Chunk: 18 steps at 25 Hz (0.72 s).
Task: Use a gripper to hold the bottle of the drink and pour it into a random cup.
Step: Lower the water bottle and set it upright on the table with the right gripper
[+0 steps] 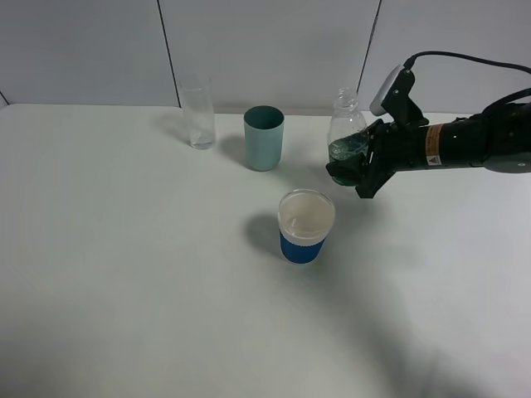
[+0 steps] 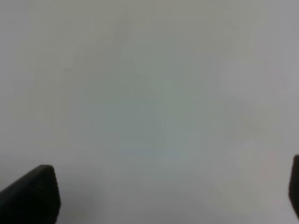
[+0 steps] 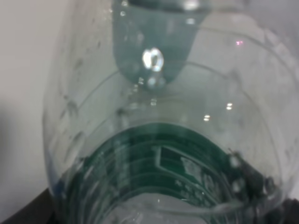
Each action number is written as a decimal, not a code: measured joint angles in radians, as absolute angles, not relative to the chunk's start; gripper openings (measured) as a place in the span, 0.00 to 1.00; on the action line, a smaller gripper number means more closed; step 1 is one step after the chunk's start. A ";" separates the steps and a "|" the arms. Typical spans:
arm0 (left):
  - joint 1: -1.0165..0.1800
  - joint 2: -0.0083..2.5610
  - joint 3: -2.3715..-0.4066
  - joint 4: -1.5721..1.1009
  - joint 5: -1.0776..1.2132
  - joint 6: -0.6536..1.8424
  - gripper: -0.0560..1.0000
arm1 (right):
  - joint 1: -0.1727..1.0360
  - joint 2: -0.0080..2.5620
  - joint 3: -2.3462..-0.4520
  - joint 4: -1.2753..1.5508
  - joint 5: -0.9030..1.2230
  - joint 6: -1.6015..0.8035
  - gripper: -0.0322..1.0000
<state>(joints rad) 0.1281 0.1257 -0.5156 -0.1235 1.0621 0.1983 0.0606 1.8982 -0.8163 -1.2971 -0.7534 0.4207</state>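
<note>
The bottle of the drink [image 1: 346, 131] is a small clear plastic one with a dark green label, held upright on the right side of the table. My right gripper [image 1: 352, 169] is shut on its lower body, reaching in from the right. The bottle [image 3: 159, 140] fills the right wrist view, its green label near the fingers. The cup [image 1: 305, 225], white with a blue band, stands in front of and slightly left of the bottle, apart from it. My left gripper [image 2: 168, 191] is open over bare white table, with both black fingertips [image 2: 39, 191] showing. It is out of the exterior view.
A teal-green tumbler [image 1: 264, 138] stands left of the bottle near the back. A tall clear glass [image 1: 199, 118] stands further left. The white table [image 1: 124, 274] ends at a pale wall behind them.
</note>
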 joint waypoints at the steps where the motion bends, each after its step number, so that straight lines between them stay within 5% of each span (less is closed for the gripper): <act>1: 0.128 0.126 -0.516 -0.124 1.062 0.198 0.99 | 0.056 1.901 -0.816 -1.312 -0.756 0.421 0.58; 18: 0.128 0.126 -0.516 -0.124 1.062 0.198 0.99 | 0.029 1.956 -0.816 -1.337 -0.783 0.398 0.58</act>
